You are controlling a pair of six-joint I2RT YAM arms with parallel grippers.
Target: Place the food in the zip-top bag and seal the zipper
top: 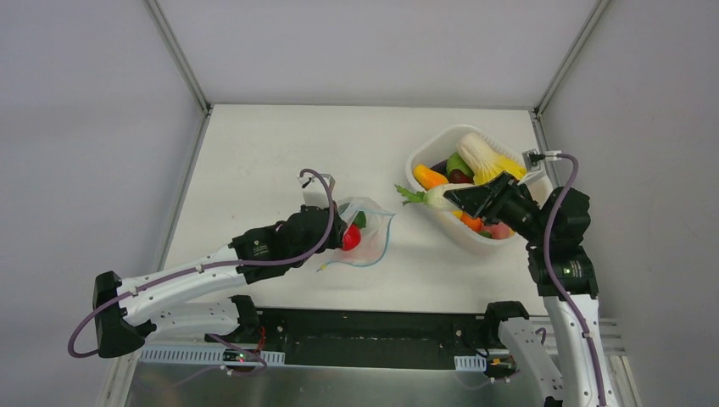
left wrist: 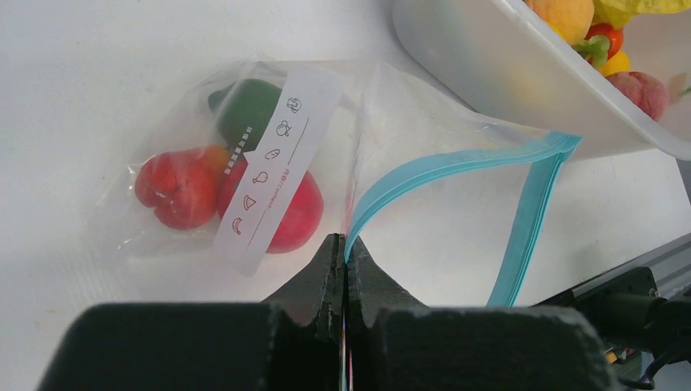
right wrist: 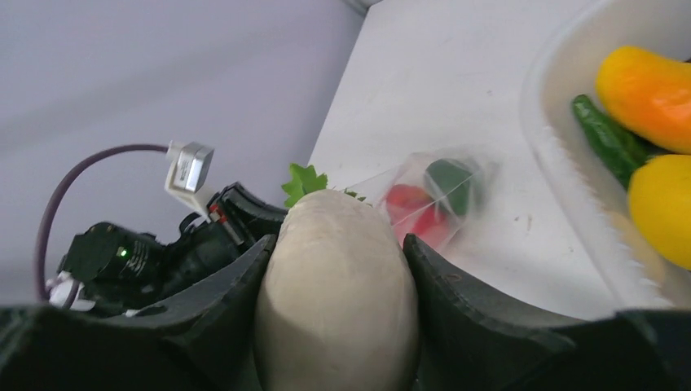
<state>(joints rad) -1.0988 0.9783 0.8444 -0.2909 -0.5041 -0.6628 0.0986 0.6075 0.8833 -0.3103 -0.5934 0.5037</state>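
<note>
The left gripper (left wrist: 345,269) has its jaws pressed flat together on the rim of the clear crinkly zip-top bag (left wrist: 424,114), pinching it right at the thin teal-blue zipper (left wrist: 456,163). The zipper's two strips stand apart, so the mouth gapes. Inside the bag, under its white label strip (left wrist: 277,163), lie a lumpy red toy pepper (left wrist: 175,187), a rounder red toy fruit (left wrist: 297,216) and a dark green piece (left wrist: 244,106). In the top view the bag rests on the white table (top: 271,170), near its middle. The white rounded plastic tub (top: 421,153) lies at about 2 o'clock from the bag, only a small gap away. It holds an orange toy vegetable (top: 429,176) and a cream-and-yellow one (top: 483,157), among others. The right gripper (top: 462,199) hangs over the tub, its jaws part-spread and gripping a white toy radish (right wrist: 334,285) on both sides. The radish's green leafy end points toward 9 o'clock, at the bag.
</note>
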